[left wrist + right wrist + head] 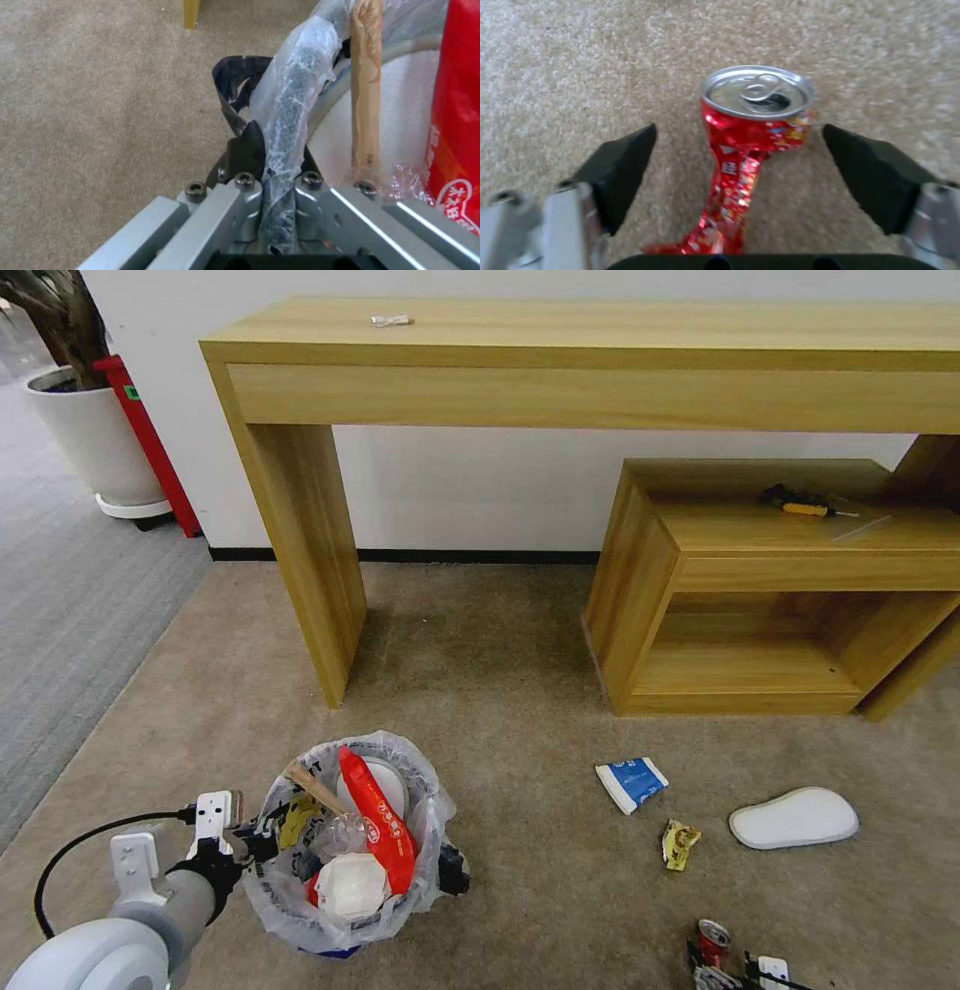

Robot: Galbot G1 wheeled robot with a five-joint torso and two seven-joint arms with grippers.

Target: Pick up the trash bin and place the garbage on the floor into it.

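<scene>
crushed can (752,123) — light, thin, slippery — lies on the floor (580,56) between the wide-open right end effector (737,176), while the left end effector (277,176) pinches the trash bin (345,845) rim.

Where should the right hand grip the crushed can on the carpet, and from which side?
Probably the flattened waist of the crushed can, below the intact round top. The right hand is open and straddles it from above, one finger on each side. The crushed section is narrow, so closing across it should hold better than spanning the wide lid.
</scene>
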